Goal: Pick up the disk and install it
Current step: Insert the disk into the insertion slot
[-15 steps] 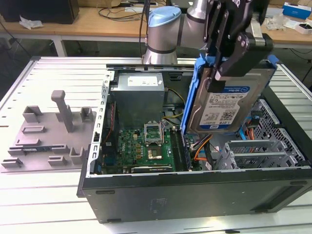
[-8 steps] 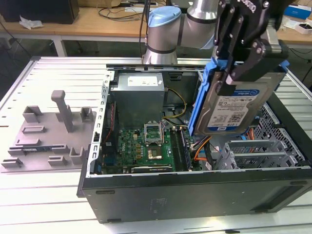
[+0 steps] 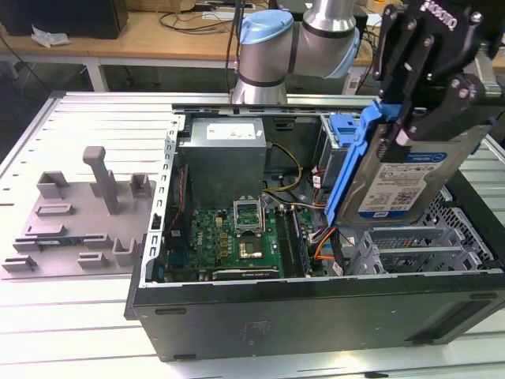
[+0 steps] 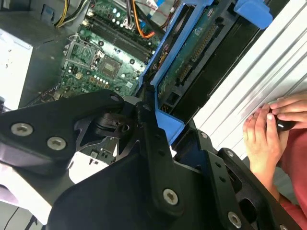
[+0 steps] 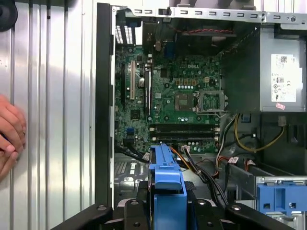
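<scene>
**A:** Where is the disk [image 3: 404, 180]?

**B:** It is in the air at the exterior view's right, tilted on edge over the uncovered computer case [image 3: 316, 320]. Its label faces the camera. Its blue bracket [image 3: 349, 162] runs down the side toward the exterior view's left.

**A:** And the gripper [image 3: 430, 118]?

**B:** It is clamped on the disk, with black fingers pressing the upper part from both sides. In the first wrist view the bracket [image 5: 166, 177] sticks out between them.

**A:** What sits below?

**B:** The green motherboard [image 3: 237, 229] lies on the case floor, toward the lower middle of the exterior view. The grey power supply [image 3: 225, 154] is above it in the frame. A blue clip [image 3: 347, 126] on the drive cage is just beside the bracket's upper end.

**A:** Anything outside the case?

**B:** A grey plastic stand [image 3: 79, 209] sits on the ribbed table [image 3: 95, 118] at the exterior view's left, right beside the case. In the second wrist view a person's hands [image 4: 268, 127] are over the table near the case.
</scene>
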You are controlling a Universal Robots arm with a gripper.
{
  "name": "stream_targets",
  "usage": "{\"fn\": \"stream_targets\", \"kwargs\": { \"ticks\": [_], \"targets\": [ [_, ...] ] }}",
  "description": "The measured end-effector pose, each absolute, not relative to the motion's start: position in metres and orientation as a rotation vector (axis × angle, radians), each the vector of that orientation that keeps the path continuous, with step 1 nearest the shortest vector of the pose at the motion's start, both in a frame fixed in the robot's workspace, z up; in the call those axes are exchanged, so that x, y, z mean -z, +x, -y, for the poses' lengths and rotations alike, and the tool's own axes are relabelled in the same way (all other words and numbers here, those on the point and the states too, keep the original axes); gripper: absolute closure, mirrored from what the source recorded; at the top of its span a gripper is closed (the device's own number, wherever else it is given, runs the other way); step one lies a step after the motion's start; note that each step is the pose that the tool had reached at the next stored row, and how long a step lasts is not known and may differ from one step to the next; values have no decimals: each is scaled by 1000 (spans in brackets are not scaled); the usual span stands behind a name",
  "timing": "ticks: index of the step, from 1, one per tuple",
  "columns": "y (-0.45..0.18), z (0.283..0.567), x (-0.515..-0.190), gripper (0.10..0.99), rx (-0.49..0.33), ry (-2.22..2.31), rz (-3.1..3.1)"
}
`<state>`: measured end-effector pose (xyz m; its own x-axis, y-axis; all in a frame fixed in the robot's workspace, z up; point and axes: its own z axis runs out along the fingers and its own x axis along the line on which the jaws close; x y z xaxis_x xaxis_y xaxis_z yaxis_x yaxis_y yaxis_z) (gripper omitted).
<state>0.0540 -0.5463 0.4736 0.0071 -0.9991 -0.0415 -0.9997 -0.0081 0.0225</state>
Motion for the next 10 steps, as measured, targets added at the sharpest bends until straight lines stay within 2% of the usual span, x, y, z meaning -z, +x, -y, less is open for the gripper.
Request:
{"fn": "stream_targets", "kwargs": {
  "ticks": [10],
  "targets": [
    [84,551,-471,718,-72,-2219,-2203]
  ]
}}
